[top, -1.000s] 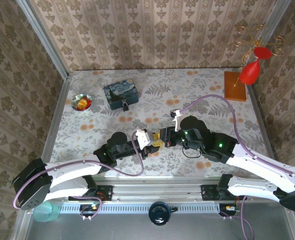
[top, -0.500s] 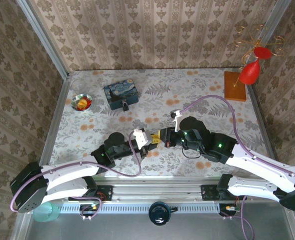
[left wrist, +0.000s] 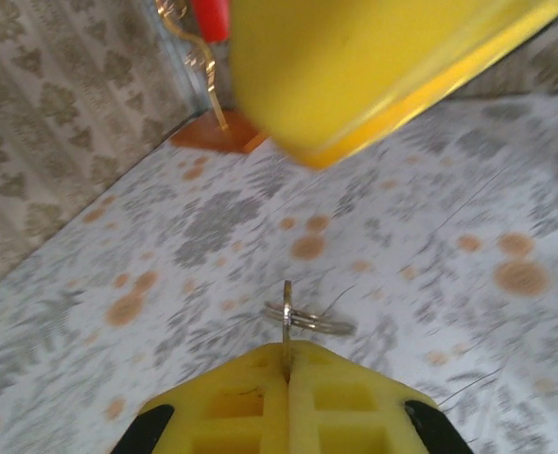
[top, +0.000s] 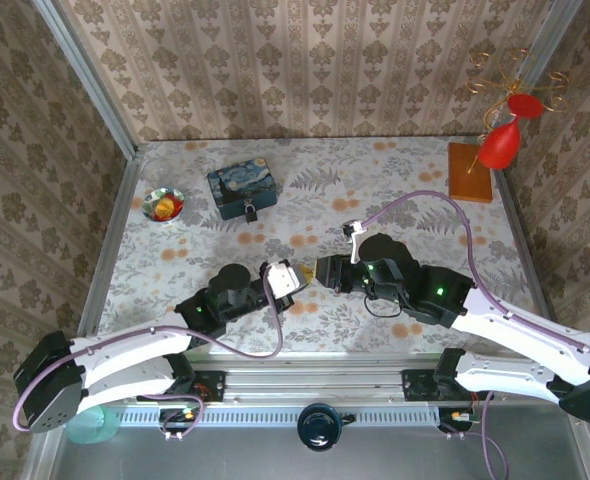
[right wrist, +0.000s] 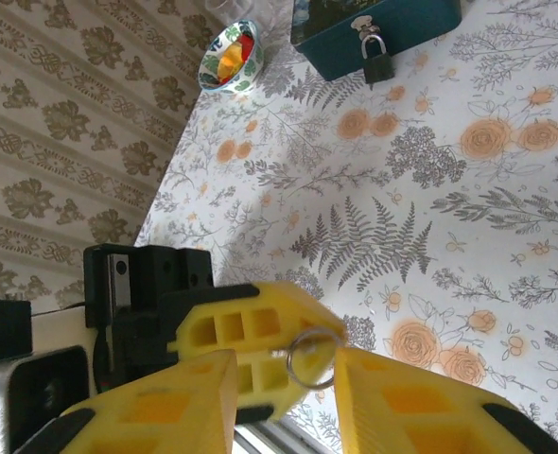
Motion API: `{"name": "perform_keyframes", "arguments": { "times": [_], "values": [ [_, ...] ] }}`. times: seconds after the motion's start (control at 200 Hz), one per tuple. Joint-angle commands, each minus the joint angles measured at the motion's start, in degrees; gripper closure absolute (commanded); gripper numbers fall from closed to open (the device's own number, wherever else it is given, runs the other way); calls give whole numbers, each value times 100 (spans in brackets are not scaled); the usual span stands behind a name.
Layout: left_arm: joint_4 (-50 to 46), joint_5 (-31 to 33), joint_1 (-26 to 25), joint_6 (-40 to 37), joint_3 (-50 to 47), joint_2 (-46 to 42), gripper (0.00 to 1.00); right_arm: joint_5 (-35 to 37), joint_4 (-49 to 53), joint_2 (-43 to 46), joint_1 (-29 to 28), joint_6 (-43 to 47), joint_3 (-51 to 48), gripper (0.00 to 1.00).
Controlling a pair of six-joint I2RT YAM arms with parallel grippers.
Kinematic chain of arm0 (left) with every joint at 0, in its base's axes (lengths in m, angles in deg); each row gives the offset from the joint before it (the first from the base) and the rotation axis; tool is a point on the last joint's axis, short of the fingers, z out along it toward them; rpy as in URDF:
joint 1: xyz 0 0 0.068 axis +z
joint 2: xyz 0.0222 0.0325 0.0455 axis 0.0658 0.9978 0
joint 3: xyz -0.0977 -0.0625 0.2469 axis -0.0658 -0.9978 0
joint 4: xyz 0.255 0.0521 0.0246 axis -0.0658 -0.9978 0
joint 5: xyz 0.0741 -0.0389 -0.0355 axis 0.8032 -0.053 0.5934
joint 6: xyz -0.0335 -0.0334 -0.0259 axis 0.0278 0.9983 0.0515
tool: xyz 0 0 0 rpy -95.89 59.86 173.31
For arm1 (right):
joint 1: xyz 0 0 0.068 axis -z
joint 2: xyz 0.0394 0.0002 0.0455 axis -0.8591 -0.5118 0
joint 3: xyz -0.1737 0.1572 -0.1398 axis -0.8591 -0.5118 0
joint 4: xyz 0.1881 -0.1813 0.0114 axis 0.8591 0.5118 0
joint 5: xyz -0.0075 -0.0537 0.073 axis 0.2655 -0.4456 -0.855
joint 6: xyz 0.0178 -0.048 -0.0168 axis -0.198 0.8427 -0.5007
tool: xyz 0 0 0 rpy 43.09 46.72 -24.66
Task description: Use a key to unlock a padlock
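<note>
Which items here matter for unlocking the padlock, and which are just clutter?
Job: padlock, hanging on the blue tin; key, pinched in the shut left claw; right claw, open beside it.
Clutter: small bowl; red ornament on wooden block.

A blue tin (top: 243, 187) is sitting beside a small bowl (top: 163, 204) on the flowered surface (top: 415, 180); a wooden block (top: 470, 172) is standing well apart.

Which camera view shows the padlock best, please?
The right wrist view: the padlock hangs from the clasp of the blue tin, its shackle and dark body distinct. The top external view shows it as a tiny dark speck at the tin's front edge.
</note>
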Motion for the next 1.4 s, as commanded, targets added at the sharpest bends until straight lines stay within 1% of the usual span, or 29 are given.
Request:
{"name": "perform_keyframes", "arguments": {
  "times": [0.0, 0.135, 0.24, 0.31, 0.475, 0.515, 0.585, 0.625, 0.765, 0.98, 1.395],
  "values": [
    [-349, 825, -42, -1103, 228, -107, 100, 89, -57, 135, 140, -668, -275, 65],
    [38, 1062, -41, -1712, 117, -130, 100, -385, -703, 177, 460, -1688, -844, 65],
    [265, 950, -39, -1921, 53, -134, 100, -557, -1292, 273, 621, -2338, -1311, 68],
    [346, 848, -42, -1983, 5, -142, 100, -523, -1536, 371, 630, -2532, -1494, 69],
    [506, 697, -44, -2018, -121, -158, 100, -497, -1585, 502, 626, -2800, -1562, 69],
    [517, 544, -39, -2018, -132, -145, 100, -598, -1831, 498, 631, -2936, -1639, 69],
    [662, 317, -41, -2000, -187, -117, 100, -978, -2607, 418, 640, -3210, -1797, 68],
    [792, 232, -50, -1955, -218, -99, 100, -1120, -2822, 374, 640, -3325, -1775, 68],
    [982, 163, -50, -1911, -230, 28, 100, -1312, -2676, 239, 639, -3432, -1507, 68],
    [1033, 135, -58, -1895, -194, 215, 100, -1337, -2896, 132, 640, -3583, -1590, 69],
    [1091, 236, -70, -1981, -141, 385, 100, -1339, -2816, -106, 638, -3631, -1621, 72]
  ]
}}
